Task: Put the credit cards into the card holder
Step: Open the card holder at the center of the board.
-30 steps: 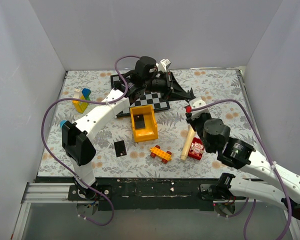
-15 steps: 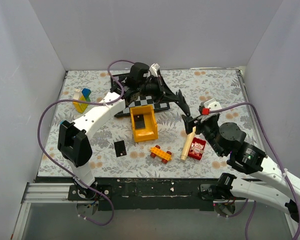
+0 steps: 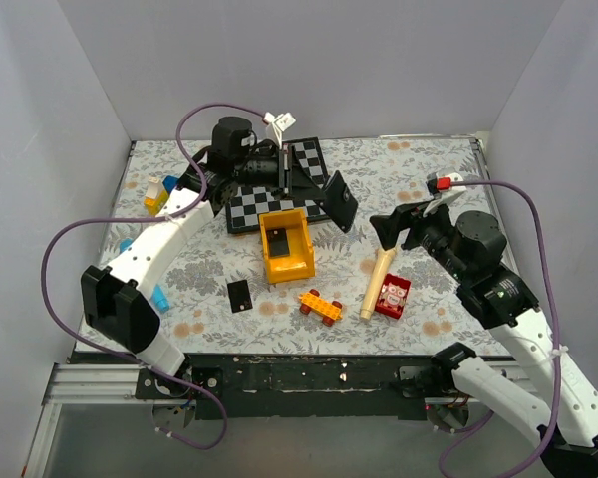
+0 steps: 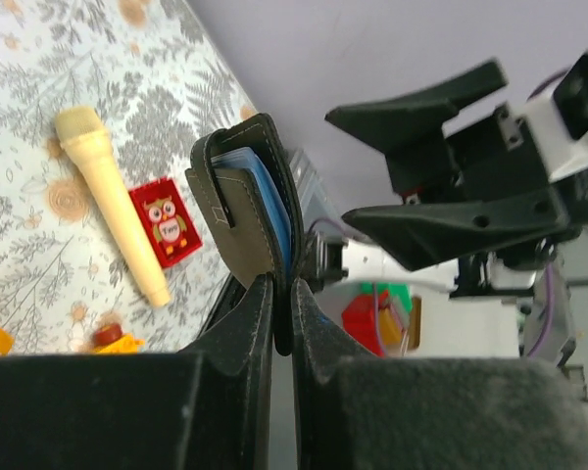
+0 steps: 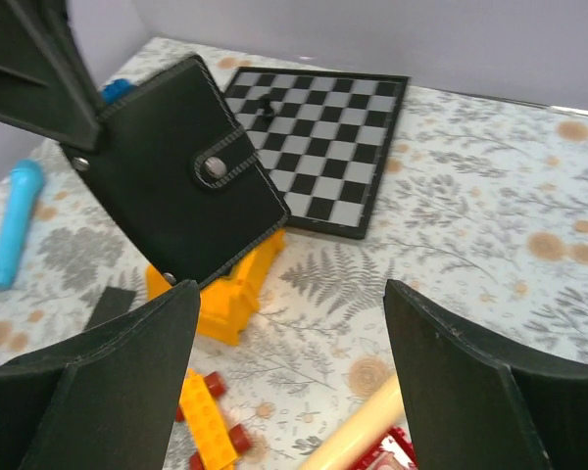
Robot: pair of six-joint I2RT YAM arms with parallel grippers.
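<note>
The card holder, a black folding wallet with a snap tab, hangs above the table's middle with my left gripper shut on its edge. In the left wrist view the card holder shows blue pockets at its top and is pinched at my left gripper. My right gripper stands open to the right of it, apart from it and empty. In the right wrist view the card holder is beyond my right gripper. One credit card lies flat on the table. Another credit card lies inside the yellow bin.
A yellow bin sits mid-table below a checkerboard. A yellow-and-red brick, a wooden cone and a red owl tile lie near the front. Coloured blocks and a blue marker are at the left.
My right gripper has opened and is now away from the card holder. My left arm has swung left, still holding the card holder, now turned with its broad face to the top camera.
</note>
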